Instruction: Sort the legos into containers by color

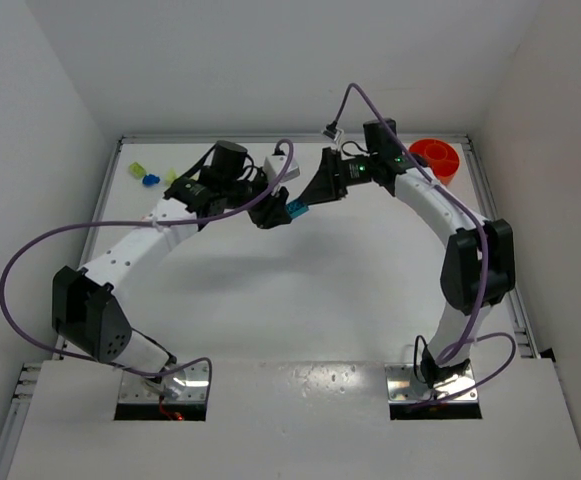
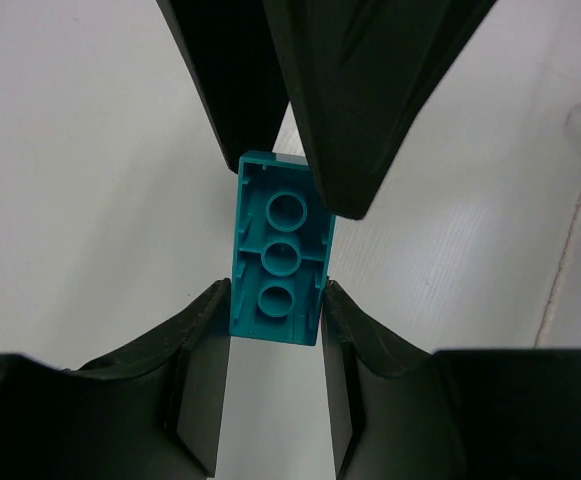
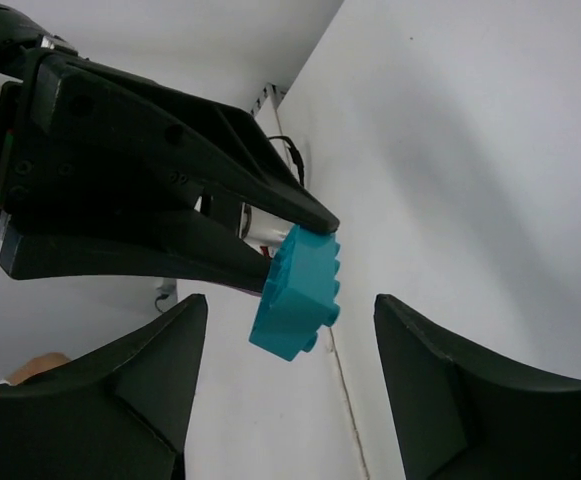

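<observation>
The left gripper [image 2: 275, 305] is clamped on the teal lego [image 2: 280, 245], held above the far middle of the table [image 1: 300, 300]. The right gripper [image 3: 288, 325] has its jaws apart on both sides of it, seemingly not touching.

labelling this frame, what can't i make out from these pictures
orange bowl, top view: too small to show compartments or contents.
loose legos, top view, far left: too small to count or tell shapes.
teal brick, left wrist view: upper right corner hidden behind the right arm's finger.
Same brick, right wrist view: its far end is partly covered by the left arm's fingers.
</observation>
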`<state>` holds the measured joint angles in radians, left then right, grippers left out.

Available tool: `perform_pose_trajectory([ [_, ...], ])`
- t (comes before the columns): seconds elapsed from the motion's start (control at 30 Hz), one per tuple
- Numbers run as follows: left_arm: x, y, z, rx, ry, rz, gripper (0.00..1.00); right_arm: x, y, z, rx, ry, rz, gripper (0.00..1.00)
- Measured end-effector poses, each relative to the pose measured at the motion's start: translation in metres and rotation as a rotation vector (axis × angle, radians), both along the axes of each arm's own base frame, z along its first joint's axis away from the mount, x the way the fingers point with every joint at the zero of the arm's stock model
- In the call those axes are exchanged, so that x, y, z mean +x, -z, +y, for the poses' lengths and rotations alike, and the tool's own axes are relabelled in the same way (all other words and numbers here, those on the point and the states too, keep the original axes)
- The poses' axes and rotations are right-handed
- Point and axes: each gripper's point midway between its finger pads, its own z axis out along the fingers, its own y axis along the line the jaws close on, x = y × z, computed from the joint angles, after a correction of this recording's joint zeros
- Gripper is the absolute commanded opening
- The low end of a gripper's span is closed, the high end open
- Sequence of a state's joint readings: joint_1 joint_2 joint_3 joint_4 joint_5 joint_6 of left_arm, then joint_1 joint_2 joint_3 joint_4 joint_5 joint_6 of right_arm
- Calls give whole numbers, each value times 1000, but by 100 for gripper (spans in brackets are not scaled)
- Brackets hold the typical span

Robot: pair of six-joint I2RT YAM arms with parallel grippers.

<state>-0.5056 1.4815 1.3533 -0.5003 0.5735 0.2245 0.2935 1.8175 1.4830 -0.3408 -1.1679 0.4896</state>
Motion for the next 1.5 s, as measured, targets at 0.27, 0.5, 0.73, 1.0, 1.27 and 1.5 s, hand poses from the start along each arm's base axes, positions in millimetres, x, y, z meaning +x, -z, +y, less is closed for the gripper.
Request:
perform_pose_trajectory([
  [0.27,2,6,2,21,-12,8,13,-5,8,10,-13,-22,3,38],
  [0.5,0,13,5,66,-18,-1,28,-5,18,11,-44,-12,39,0],
  [0.73,4,11,5,64,-25,-20,71,7,23,1,-135,34,-41,0],
  [1.0,10,9,19,54,-36,-14,80,72,33,-94,-431,288,-186,0],
  [1.27,10,-1,29,30,-14,-39,85,141,-18,-264,-771,563,-432,0],
  [1.5,7,-4,31,1,17,-26,87,153,2,-343,-1001,549,-450,0],
])
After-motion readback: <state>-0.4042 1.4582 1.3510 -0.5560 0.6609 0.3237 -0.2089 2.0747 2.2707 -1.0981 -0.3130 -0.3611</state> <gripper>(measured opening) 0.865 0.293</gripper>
